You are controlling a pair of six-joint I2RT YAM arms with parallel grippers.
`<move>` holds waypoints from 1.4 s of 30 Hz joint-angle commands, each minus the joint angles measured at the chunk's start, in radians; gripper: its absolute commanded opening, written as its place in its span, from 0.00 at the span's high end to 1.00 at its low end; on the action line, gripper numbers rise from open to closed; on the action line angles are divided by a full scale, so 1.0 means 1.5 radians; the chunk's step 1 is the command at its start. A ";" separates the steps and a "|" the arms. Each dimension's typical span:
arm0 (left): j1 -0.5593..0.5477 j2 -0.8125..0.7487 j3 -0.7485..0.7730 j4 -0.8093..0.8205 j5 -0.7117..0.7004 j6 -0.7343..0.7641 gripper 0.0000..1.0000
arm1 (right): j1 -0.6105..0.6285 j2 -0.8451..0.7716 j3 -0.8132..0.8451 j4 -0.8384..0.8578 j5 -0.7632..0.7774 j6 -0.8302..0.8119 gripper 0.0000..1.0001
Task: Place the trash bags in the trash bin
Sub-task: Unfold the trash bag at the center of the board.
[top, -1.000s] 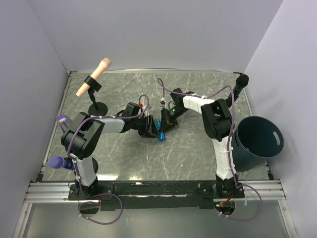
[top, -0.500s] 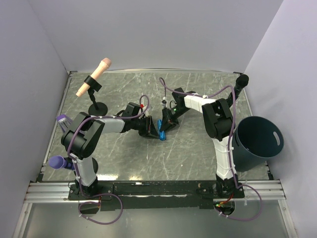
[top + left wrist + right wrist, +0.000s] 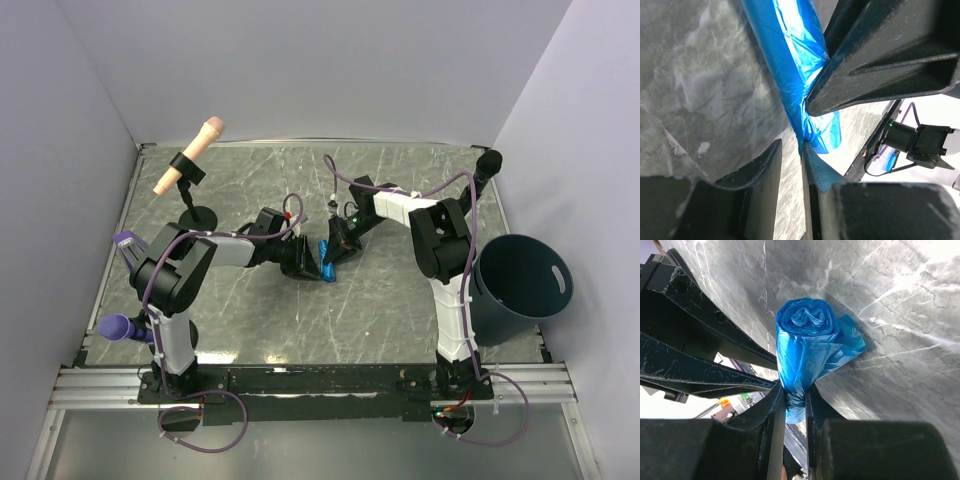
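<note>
- The trash bag here is a small tight blue roll (image 3: 807, 340), lying on the grey marbled counter (image 3: 380, 300) roughly in the middle, a bit toward the far side.
- The right end effector (image 3: 794, 387) is clamped down on it. In the right wrist view the blue film is squeezed right between the two black fingers, and the rolled end pokes out past the tips.
- The left end effector (image 3: 791, 147) comes at the same roll from the left. Its fingers are nearly together with just a thin sliver of gap, and the roll's end sits right at the tips. Honestly I can't tell if it's actually pinching the film or only touching it.
- From above, the two end effectors are nose to nose over the roll, just beside each other.
- The trash bin (image 3: 497, 312), dark teal and round, stands upright at the right edge of the counter, near side, well apart from the roll.
- There's also a peach microphone (image 3: 190, 155) on a stand at the far left.
</note>
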 commanded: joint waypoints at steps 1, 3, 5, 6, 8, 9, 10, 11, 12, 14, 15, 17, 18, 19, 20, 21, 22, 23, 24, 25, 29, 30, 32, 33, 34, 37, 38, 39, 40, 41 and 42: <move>-0.003 0.003 0.016 0.055 0.037 -0.014 0.72 | -0.002 -0.017 0.010 0.011 -0.037 0.007 1.00; -0.004 0.004 0.015 0.066 0.050 -0.015 0.72 | -0.002 -0.014 0.010 0.012 -0.039 0.008 1.00; -0.004 0.006 0.017 0.070 0.056 -0.015 0.74 | -0.003 -0.010 0.012 0.014 -0.042 0.009 1.00; -0.004 0.008 0.017 0.074 0.060 -0.015 0.75 | -0.003 -0.009 0.014 0.014 -0.044 0.010 1.00; -0.004 0.013 0.016 0.082 0.069 -0.020 0.78 | -0.002 -0.006 0.017 0.014 -0.046 0.011 1.00; -0.004 0.015 0.017 0.086 0.073 -0.020 0.79 | -0.002 -0.005 0.019 0.014 -0.046 0.012 1.00; -0.004 0.018 0.016 0.092 0.078 -0.021 0.81 | -0.002 -0.005 0.020 0.014 -0.046 0.012 1.00; -0.003 0.019 0.018 0.096 0.084 -0.022 0.83 | -0.002 -0.005 0.021 0.014 -0.046 0.011 1.00; -0.004 0.021 0.021 0.097 0.087 -0.022 0.87 | -0.003 -0.004 0.021 0.012 -0.045 0.010 1.00; -0.004 0.022 0.025 0.097 0.093 -0.020 0.95 | -0.003 -0.004 0.020 0.012 -0.045 0.009 1.00; -0.004 0.020 0.027 0.094 0.091 -0.017 0.99 | -0.002 -0.003 0.020 0.011 -0.045 0.007 1.00; -0.004 0.018 0.036 0.074 0.089 -0.003 0.99 | -0.004 -0.006 0.026 -0.002 -0.029 -0.003 0.66; -0.004 0.013 0.041 0.056 0.086 0.010 0.99 | -0.006 -0.010 0.029 -0.010 -0.015 -0.014 0.48; -0.004 0.007 0.050 0.035 0.080 0.031 0.99 | -0.012 -0.018 0.031 -0.020 0.006 -0.021 0.35; -0.004 -0.004 0.060 0.010 0.071 0.049 0.99 | -0.021 -0.027 0.031 -0.025 0.023 -0.026 0.29; -0.003 -0.015 0.069 -0.009 0.067 0.072 0.99 | -0.031 -0.039 0.030 -0.029 0.041 -0.030 0.25; -0.002 -0.031 0.075 -0.029 0.064 0.091 0.99 | -0.043 -0.048 0.027 -0.034 0.053 -0.035 0.22; 0.000 -0.046 0.081 -0.044 0.061 0.109 0.99 | -0.051 -0.058 0.025 -0.038 0.062 -0.042 0.20; 0.002 -0.058 0.087 -0.054 0.061 0.119 0.99 | -0.061 -0.068 0.021 -0.042 0.071 -0.048 0.20; 0.005 -0.070 0.093 -0.060 0.062 0.133 0.99 | -0.068 -0.075 0.018 -0.045 0.076 -0.053 0.20; 0.019 -0.120 0.106 -0.129 0.068 0.170 0.99 | -0.076 -0.096 0.005 -0.052 0.104 -0.065 0.19; 0.024 -0.133 0.108 -0.142 0.067 0.179 0.99 | -0.076 -0.097 0.002 -0.050 0.105 -0.064 0.19; 0.035 -0.158 0.110 -0.163 0.062 0.197 0.99 | -0.073 -0.102 -0.002 -0.046 0.115 -0.058 0.19; 0.044 -0.171 0.111 -0.174 0.060 0.202 0.99 | -0.069 -0.102 0.000 -0.047 0.127 -0.058 0.19; 0.051 -0.179 0.113 -0.181 0.060 0.210 0.99 | -0.065 -0.102 0.004 -0.051 0.150 -0.060 0.20; 0.076 -0.206 0.132 -0.225 0.057 0.245 1.00 | -0.048 -0.098 0.012 -0.062 0.222 -0.066 0.19; 0.085 -0.218 0.134 -0.236 0.057 0.250 0.99 | -0.044 -0.095 0.012 -0.064 0.237 -0.065 0.19; 0.095 -0.228 0.132 -0.246 0.055 0.255 0.99 | -0.040 -0.094 0.010 -0.065 0.253 -0.063 0.20; 0.107 -0.240 0.133 -0.263 0.053 0.260 0.99 | -0.035 -0.092 0.007 -0.067 0.266 -0.062 0.20; 0.120 -0.256 0.128 -0.280 0.051 0.267 0.99 | -0.030 -0.091 0.003 -0.068 0.276 -0.059 0.20; 0.126 -0.262 0.124 -0.294 0.050 0.271 0.99 | -0.024 -0.090 -0.004 -0.067 0.278 -0.057 0.20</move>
